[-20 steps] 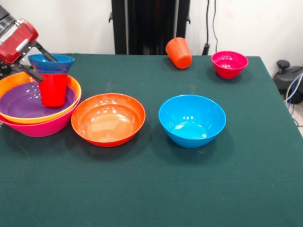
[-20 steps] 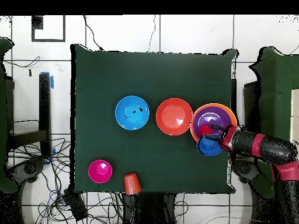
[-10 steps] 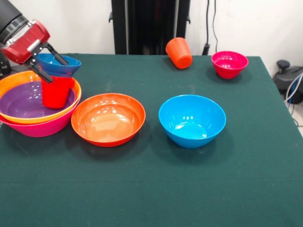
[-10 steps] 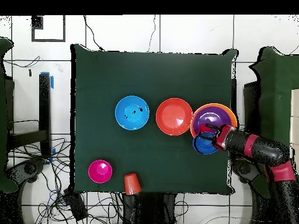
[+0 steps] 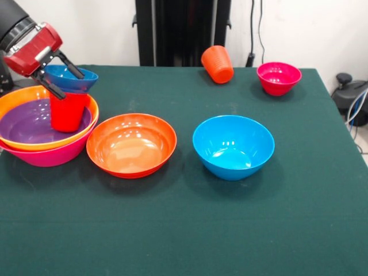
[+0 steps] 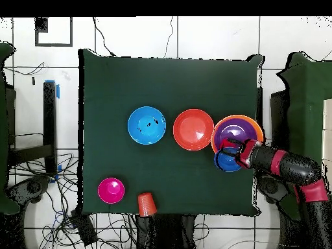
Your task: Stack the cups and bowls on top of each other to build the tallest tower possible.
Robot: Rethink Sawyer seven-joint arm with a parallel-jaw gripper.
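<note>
Over the red cup (image 5: 67,111), claw (image 5: 58,73) has barely shifted the small blue bowl (image 5: 72,78).

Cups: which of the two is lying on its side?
The orange cup, tipped over near the table's far edge beside the small magenta bowl. The red cup stands upright inside the nested bowls, under the small blue bowl the gripper holds.

Green table (image 5: 190,230) under pink-based tower (image 5: 43,154), three bowls, toppled orange cup (image 5: 217,64).

white wall (image 5: 92,29), tiled floor (image 6: 194,35), dangling cables (image 5: 256,29)
</note>
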